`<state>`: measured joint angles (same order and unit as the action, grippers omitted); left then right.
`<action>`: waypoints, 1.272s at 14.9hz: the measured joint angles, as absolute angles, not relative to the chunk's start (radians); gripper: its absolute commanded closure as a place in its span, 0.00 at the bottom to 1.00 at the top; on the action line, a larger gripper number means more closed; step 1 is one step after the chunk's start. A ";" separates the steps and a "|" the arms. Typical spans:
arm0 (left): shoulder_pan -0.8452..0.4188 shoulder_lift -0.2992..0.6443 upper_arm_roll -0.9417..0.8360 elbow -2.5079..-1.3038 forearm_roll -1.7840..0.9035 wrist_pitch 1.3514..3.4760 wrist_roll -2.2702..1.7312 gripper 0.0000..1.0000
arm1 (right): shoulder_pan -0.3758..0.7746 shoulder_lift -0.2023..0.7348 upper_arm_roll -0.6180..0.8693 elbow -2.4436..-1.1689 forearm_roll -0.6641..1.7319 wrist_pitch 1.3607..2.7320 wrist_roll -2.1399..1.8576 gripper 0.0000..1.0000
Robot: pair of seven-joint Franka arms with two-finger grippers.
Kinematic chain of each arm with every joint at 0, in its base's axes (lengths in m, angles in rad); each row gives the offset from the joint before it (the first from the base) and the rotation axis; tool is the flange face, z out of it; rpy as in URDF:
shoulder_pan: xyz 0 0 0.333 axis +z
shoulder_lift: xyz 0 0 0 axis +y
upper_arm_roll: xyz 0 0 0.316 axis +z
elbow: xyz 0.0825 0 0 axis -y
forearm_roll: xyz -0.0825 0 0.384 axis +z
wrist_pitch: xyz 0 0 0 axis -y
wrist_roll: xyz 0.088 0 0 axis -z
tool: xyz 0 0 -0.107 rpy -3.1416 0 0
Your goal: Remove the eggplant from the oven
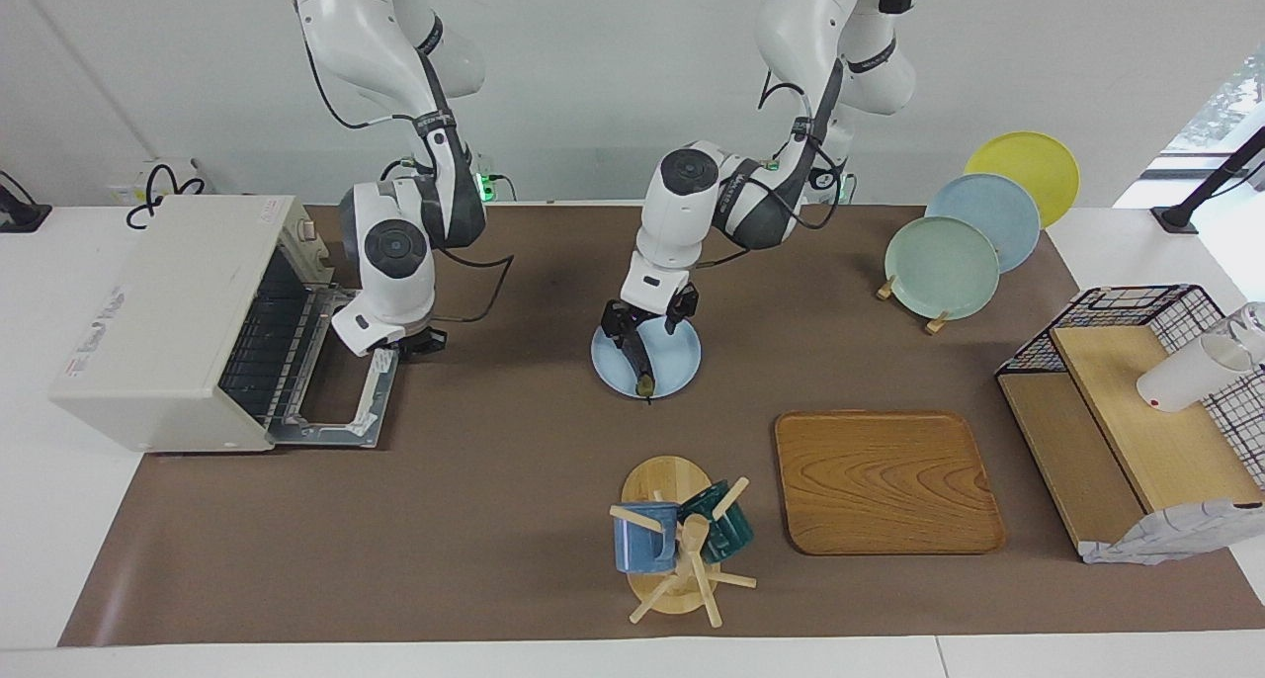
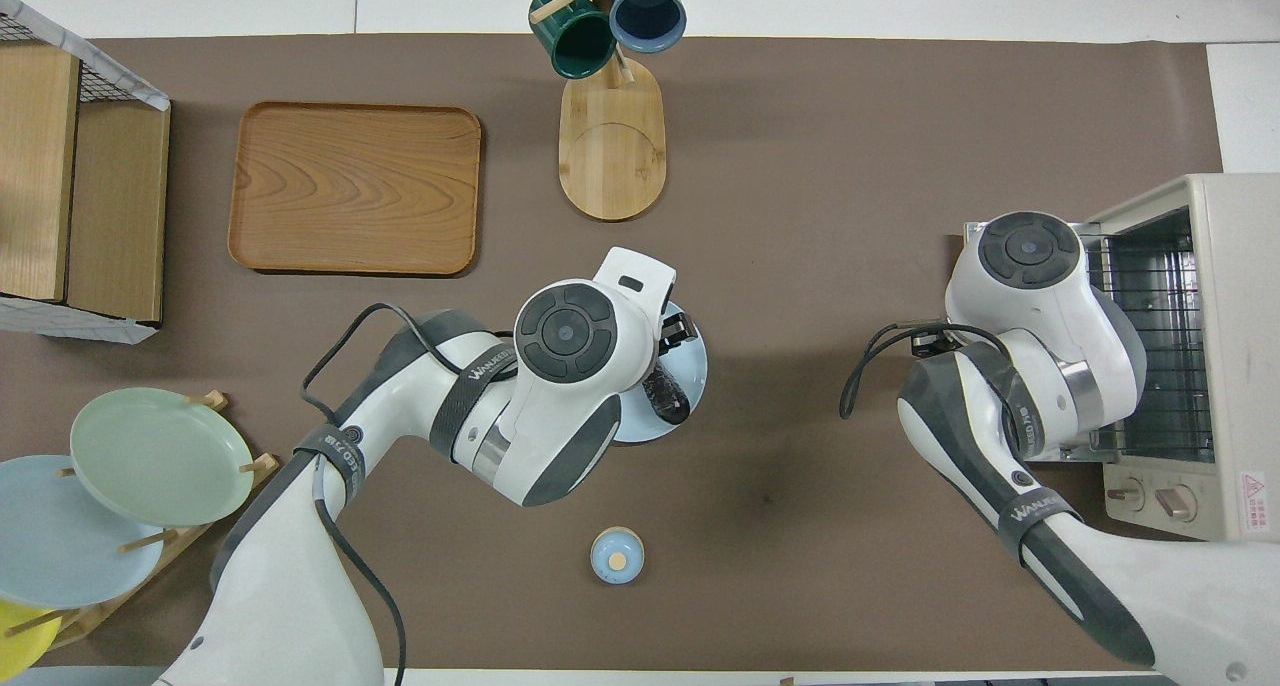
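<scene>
the oven [image 1: 158, 322] at the right arm's end of the bench [image 1: 494, 480] is a boxy off-white metal case, its door [image 1: 341, 401] dropped flat and a ribbed wire rack showing in the dark cavity. from overhead two small knobs [image 2: 1150, 496] sit on its front panel; the far edge of the case is cut off by the frame there. the right pincer [image 1: 400, 347] hangs just over the lowered door, in front of the oven mouth; the wrist hides its fingers, so i cannot tell whether they are apart or together.

near the middle of the bench lies a round, smooth pale blue plate [image 1: 682, 362]. the eggplant [image 1: 637, 367], long, slim and glossy dark purple with a greenish stem tip, rests on that plate, out of the oven. the left pincer [image 1: 647, 327] is down over the plate with its dark fingers either side of the eggplant's thick end; whether they press it or stand clear i cannot tell. from overhead the left wrist covers most of the plate and only a stub of the eggplant shows.

farther from the robots stand a wooden mug tree [image 1: 677, 550] with a blue and a dark green mug, then a rounded wooden tray [image 1: 885, 480] with visible grain. toward the left arm's end, matte plates in green, blue and yellow [image 1: 939, 268] lean in a rack, and a wire-and-wood shelf [image 1: 1137, 411] is partly cut off.
</scene>
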<state>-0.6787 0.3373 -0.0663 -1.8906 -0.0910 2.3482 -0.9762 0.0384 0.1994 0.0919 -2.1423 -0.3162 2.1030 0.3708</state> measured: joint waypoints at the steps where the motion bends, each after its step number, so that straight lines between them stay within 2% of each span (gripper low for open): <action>1: -0.679 0.346 -0.065 -1.890 -0.091 2.356 -0.978 0.04 | 0.038 0.200 0.093 -2.143 -0.321 2.103 0.371 1.00; 6: -0.692 0.368 -0.064 -1.890 -0.091 2.386 -1.025 0.11 | 0.050 0.201 0.115 -2.147 -0.417 2.088 0.369 1.00; 9: -0.706 0.386 -0.064 -1.890 -0.091 2.400 -1.034 0.19 | 0.050 0.181 0.130 -2.101 -0.428 1.997 0.277 1.00; 10: -0.707 0.388 -0.064 -1.890 -0.091 2.400 -1.035 0.25 | 0.042 0.161 0.132 -2.078 -0.426 1.961 0.224 1.00; 11: -0.707 0.389 -0.064 -1.890 -0.091 2.400 -1.035 0.35 | 0.026 0.135 0.132 -2.057 -0.418 1.925 0.167 1.00; 13: -0.708 0.389 -0.064 -1.890 -0.091 2.400 -1.035 0.65 | -0.014 0.066 0.132 -2.034 -0.412 1.860 0.064 1.00; 14: -0.709 0.389 -0.064 -1.890 -0.091 2.400 -1.035 0.75 | -0.041 0.033 0.128 -2.027 -0.424 1.838 0.019 1.00; 15: -0.711 0.389 -0.064 -1.890 -0.091 2.400 -1.035 0.92 | -0.070 0.008 0.120 -2.023 -0.441 1.828 -0.026 1.00; 16: -0.714 0.389 -0.063 -1.890 -0.091 2.399 -1.035 1.00 | -0.100 -0.009 0.111 -2.021 -0.454 1.828 -0.069 1.00; 19: -0.722 0.389 -0.062 -1.889 -0.091 2.391 -1.035 1.00 | -0.158 -0.023 0.096 -2.010 -0.435 1.837 -0.163 1.00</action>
<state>-0.7220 0.3892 -0.0621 -1.8889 -0.0909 2.3911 -1.0348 -0.1583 -0.0233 0.0965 -2.0099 -0.4345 1.8369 -0.1632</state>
